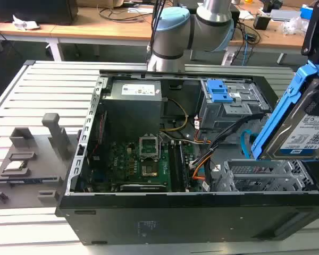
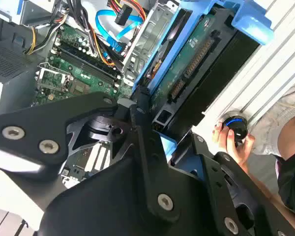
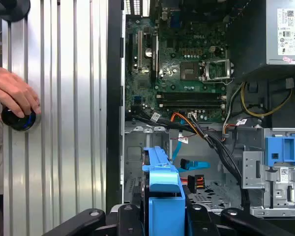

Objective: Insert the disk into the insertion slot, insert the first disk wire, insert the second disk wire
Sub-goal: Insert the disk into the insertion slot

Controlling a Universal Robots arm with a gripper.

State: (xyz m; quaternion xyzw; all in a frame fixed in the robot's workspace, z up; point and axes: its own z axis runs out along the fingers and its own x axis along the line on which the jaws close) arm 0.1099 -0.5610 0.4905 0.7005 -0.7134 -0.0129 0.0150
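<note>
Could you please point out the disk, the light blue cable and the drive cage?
disk [image 1: 310, 127], exterior view, on its white label.
light blue cable [image 1: 244, 142], exterior view, on its loop.
drive cage [image 1: 250, 171], exterior view, on its top edge.

One disk [image 1: 308, 130], one insertion slot [image 1: 255, 175], one red-orange wire [image 2: 122, 16], one blue cable [image 3: 178, 147], one hand [image 3: 12, 96]

Exterior view: off the arm, high and oblique, mid-range, looking across the slatted table [image 1: 42, 90] into the open case [image 1: 149, 223]. First wrist view: close, straight down into the case. Second wrist view: closer still, slanted along the disk [image 2: 196, 54]. All three share the motherboard [image 1: 143, 164]. Both wrist views catch a hand [image 3: 12, 93] on the table.
</note>
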